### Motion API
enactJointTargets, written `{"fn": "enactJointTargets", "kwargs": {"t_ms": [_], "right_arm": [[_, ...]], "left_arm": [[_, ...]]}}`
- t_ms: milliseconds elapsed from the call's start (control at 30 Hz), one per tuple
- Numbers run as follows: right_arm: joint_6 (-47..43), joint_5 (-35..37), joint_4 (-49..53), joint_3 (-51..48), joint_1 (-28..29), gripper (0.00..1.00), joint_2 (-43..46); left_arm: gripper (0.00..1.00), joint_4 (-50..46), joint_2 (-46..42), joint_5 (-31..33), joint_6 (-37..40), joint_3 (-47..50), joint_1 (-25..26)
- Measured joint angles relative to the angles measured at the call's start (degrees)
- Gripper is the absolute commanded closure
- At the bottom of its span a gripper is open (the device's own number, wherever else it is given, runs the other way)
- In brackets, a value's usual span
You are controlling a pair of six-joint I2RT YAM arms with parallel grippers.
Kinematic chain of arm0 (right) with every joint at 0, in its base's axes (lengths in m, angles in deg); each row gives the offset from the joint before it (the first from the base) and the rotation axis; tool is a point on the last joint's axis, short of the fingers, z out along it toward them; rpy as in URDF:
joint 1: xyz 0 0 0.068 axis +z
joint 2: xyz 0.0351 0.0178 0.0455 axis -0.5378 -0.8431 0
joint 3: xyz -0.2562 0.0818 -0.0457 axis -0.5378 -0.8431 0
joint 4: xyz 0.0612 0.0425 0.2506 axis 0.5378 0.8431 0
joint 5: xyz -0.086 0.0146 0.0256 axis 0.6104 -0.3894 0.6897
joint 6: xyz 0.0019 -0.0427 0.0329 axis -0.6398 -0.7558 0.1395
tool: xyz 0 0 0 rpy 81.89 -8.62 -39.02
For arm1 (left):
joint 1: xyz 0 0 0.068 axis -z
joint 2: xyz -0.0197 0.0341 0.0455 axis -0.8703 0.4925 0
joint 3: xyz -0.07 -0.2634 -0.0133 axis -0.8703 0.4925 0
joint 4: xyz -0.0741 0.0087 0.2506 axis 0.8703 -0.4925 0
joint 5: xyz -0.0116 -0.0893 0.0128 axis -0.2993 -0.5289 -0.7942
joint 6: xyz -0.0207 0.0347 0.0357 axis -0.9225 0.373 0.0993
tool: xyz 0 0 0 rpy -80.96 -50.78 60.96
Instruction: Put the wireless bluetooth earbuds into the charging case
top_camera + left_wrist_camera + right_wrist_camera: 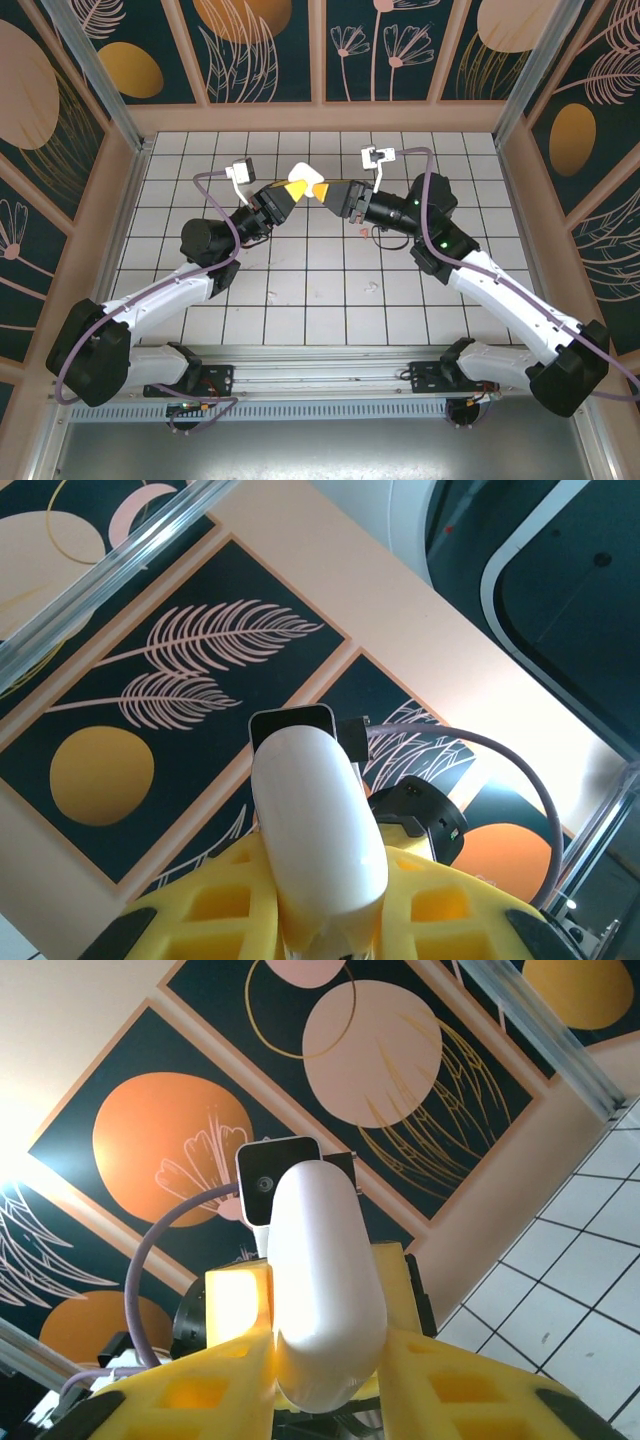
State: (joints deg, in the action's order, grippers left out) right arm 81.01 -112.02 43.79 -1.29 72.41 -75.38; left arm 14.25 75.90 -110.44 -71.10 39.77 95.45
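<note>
Both arms meet over the far middle of the tiled floor, where a white rounded charging case [305,171] is held in the air. My left gripper [295,191] is shut on its lower end, and the case [318,830] rises from between the yellow fingers [210,910]. My right gripper [321,192] faces it from the other side, its yellow fingers [480,1390] closing on both sides of the case [320,1290]. A tiny pink mark shows on the tiles under the right arm. Two faint scuff marks show nearer the front.
Patterned walls [260,50] box in the floor at the back and on both sides. A metal rail [330,355] runs along the near edge by the arm bases. A purple cable [215,200] loops above each wrist.
</note>
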Motion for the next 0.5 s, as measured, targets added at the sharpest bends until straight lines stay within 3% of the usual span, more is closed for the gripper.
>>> {"fn": "enactJointTargets", "kwargs": {"t_ms": [133, 300, 400, 500], "right_arm": [[-0.02, -0.48, -0.33, 0.39, -0.07, 0.89, -0.76], [-2.40, -1.09, 1.05, 1.01, -0.13, 0.92, -0.83], [-5.40, -1.51, 2.36, 1.09, -0.13, 0.96, -0.33], [-9.77, -1.40, 5.14, 1.44, -0.13, 0.98, 0.13]], "left_arm": [[0.93, -0.07, 0.00, 0.02, 0.20, 0.00, -0.59], [0.81, -3.48, -1.92, -0.24, 2.95, 0.09, -0.74], [0.66, -7.48, -3.98, -1.11, 5.73, 0.09, -0.74], [0.41, -12.96, -5.77, -2.75, 9.46, -0.39, -0.39]]}}
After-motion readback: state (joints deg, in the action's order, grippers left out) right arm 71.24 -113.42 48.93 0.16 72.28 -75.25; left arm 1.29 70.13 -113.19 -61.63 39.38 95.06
